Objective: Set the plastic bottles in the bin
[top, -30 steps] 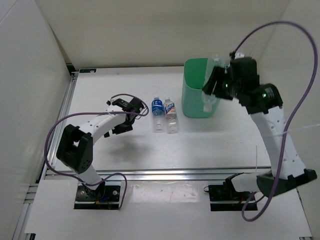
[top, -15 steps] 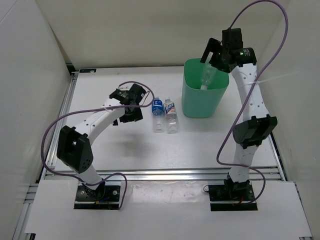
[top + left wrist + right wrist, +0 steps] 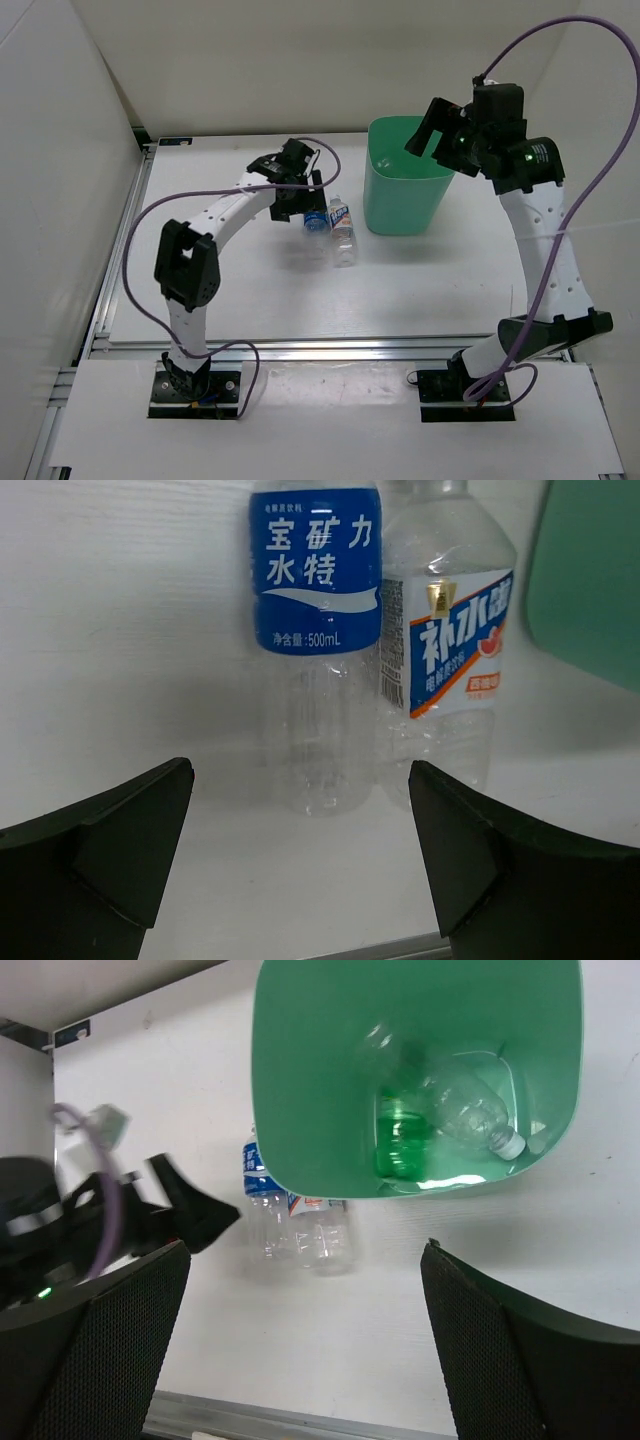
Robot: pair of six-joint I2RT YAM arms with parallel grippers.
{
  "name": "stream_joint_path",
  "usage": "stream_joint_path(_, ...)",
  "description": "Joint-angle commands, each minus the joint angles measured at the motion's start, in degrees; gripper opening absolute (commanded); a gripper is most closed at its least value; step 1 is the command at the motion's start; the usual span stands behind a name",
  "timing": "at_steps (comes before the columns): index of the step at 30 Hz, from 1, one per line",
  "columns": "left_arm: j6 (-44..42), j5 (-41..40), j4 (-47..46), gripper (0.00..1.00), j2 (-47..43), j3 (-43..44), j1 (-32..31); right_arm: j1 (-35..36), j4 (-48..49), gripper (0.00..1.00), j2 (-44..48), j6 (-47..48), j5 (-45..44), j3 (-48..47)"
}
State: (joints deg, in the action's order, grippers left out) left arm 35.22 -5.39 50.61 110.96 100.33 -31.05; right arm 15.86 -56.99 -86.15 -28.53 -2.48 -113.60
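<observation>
Risk sits mostly with the left gripper [image 3: 300, 772]; its jaws stand wide apart and empty, low over the table [image 3: 230, 290], with the blue-label bottle [image 3: 315, 630] lying just ahead, roughly centred between the fingers. The white-label bottle [image 3: 440, 650] lies hard against it on the right, touching or all but touching; the right-hand finger lines up with that second bottle rather than with the seam between the two, so a straight advance could shove the pair along, roll them apart, or pinch both at once; the clear ribbed bodies look thin and apt to dent or slip under a hard squeeze.

The right gripper [image 3: 305, 1250] hangs above the bin [image 3: 405, 190], jaws spread, holding nothing; a swing across from there could meet the left arm, since both work close to the bin.

Only the right wrist view looks down into the bin, where the green bottle [image 3: 400, 1145] and the plain clear bottle [image 3: 465, 1110] with its white cap lie at the bottom; two of four judged done. From overhead the bin's contents cannot be made out; that view alone shows both arms whole. The left wrist view best shows the labels and how tightly the two bottles lie together.
</observation>
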Motion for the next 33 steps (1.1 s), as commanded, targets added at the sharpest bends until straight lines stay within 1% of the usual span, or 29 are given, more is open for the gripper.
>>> stream_joint_path(1,-1.56,6.27,-1.74,1.0,3.02,2.49,0.73,0.14,-0.48,1.0,0.27,0.85,1.16,0.67)
stream_joint_path(6,-0.95,7.58,-2.27,1.0,6.47,3.2,1.25,0.14,-1.02,1.0,3.61,2.17,-0.07,0.57)
stream_joint_path(12,-0.95,9.52,-4.03,1.0,11.64,5.74,1.87,-0.38,-1.54,1.0,8.18,3.31,-0.86,4.96)
stream_joint_path(16,-0.95,10.31,-4.03,1.0,12.97,4.35,1.87,-1.52,-2.07,1.0,8.72,3.84,-0.86,5.58)
stream_joint_path(18,-0.95,10.31,-4.03,0.93,12.97,2.24,2.48,-1.53,-2.07,1.0,9.24,4.36,-1.38,5.58)
stream_joint_path(20,-0.95,11.63,-5.08,0.83,12.97,1.18,2.48,-1.53,-2.07,1.0,9.24,4.36,-1.39,5.58)
stream_joint_path(21,-0.42,11.63,-5.08,0.75,12.97,0.57,2.48,-1.53,-2.07,1.0,9.24,4.36,-1.39,6.11)
stream_joint_path(22,-0.42,11.63,-5.08,0.72,12.97,0.56,3.01,-1.53,-2.07,1.0,9.85,4.36,-1.39,6.81)
stream_joint_path(24,-0.42,11.63,-5.08,0.71,12.97,0.04,3.01,-1.53,-2.07,1.0,10.38,4.36,-0.78,7.68)
stream_joint_path(26,-0.42,10.49,-5.08,0.67,12.45,0.04,3.01,-1.53,-2.07,1.0,10.39,4.36,-0.25,8.22)
stream_joint_path(28,0.11,9.88,-5.08,0.64,10.78,1.79,3.62,-1.53,-2.07,1.0,10.91,4.36,-0.24,9.53)
stream_joint_path(29,0.63,9.09,-5.08,0.64,10.16,2.93,3.63,-1.53,-2.07,1.0,10.91,4.36,-0.24,9.54)
stream_joint_path(31,1.51,8.56,-5.08,0.6,8.5,7.49,4.33,-1.53,-1.54,1.0,10.91,4.36,0.28,9.54)
stream_joint_path(33,2.22,7.33,-5.08,0.6,7.79,10.92,4.33,-1.53,-1.02,1.0,10.91,4.36,0.89,10.15)
